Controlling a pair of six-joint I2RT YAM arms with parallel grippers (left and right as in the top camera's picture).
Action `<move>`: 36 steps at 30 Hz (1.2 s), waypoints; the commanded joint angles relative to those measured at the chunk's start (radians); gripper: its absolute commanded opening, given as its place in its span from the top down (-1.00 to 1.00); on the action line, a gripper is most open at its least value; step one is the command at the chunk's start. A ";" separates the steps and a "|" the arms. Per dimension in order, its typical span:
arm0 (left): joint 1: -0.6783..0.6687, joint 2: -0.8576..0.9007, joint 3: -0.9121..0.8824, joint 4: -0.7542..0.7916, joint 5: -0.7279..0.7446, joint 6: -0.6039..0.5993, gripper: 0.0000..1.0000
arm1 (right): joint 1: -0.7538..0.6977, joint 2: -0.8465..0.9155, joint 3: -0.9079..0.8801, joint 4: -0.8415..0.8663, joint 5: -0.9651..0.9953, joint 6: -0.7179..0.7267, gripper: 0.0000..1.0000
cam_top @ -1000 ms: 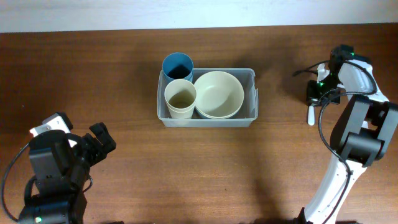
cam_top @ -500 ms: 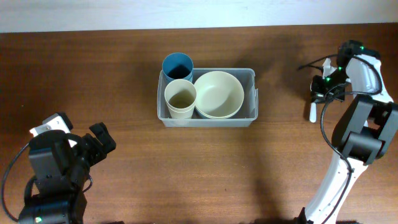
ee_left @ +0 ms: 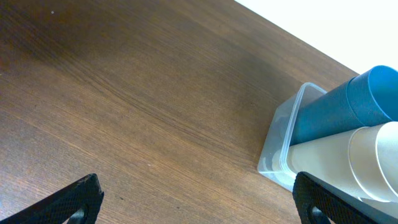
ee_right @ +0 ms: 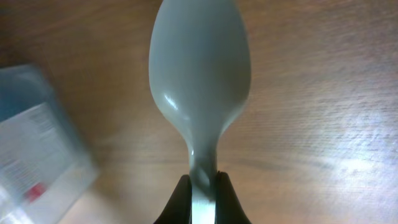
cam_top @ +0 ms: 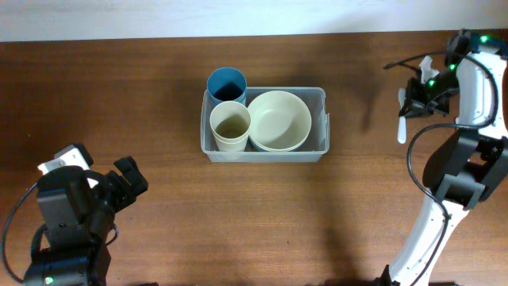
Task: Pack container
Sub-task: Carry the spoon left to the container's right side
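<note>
While the left gripper (cam_top: 125, 181) sits at the near-left of the table (cam_top: 159, 238) w/ jaws spread wide and nothing btwn them, it is well apart from everything and plays no part at this moment. Mid-table is the container (cam_top: 319, 95), holding a blue cup (cam_top: 226, 83) in its far-left corner, a cream cup (cam_top: 230, 125) just in front of that, and a cream bowl (cam_top: 279, 120) filling most of the right side. At far right the right gripper (ee_right: 203, 186) is pinched tight on the handle of a white spoon (ee_right: 199, 74), bowl end pointing away from the fingers. The spoon seems lifted off the wood and is well apart from the container.

Risks, as a judgement:
- Free room in the bin is scarce, so the spoon prob. has to go into the bowl or a cup.
- A low approach could clip the rim or knock the tall cups.
- The grip is narrow and on a smooth handle, so the spoon may pivot or slip en route.
- Let go from too high, it could bounce out.

Count: 1 container, 2 cups, 1 bowl, 1 spoon, 2 grippers.
</note>
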 commanded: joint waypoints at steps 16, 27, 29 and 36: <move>0.003 -0.003 -0.007 0.002 0.004 -0.010 -0.99 | 0.322 -0.029 0.242 -0.127 -0.139 0.078 0.93; 0.003 -0.003 -0.007 0.002 0.004 -0.010 -0.99 | 0.489 -0.028 0.241 -0.127 0.026 0.218 0.93; 0.003 -0.003 -0.007 0.002 0.004 -0.010 -0.99 | 0.498 -0.028 0.241 -0.127 0.027 0.233 0.93; 0.003 -0.003 -0.007 0.002 0.004 -0.010 -0.99 | 0.502 -0.027 0.234 -0.127 0.068 0.299 0.93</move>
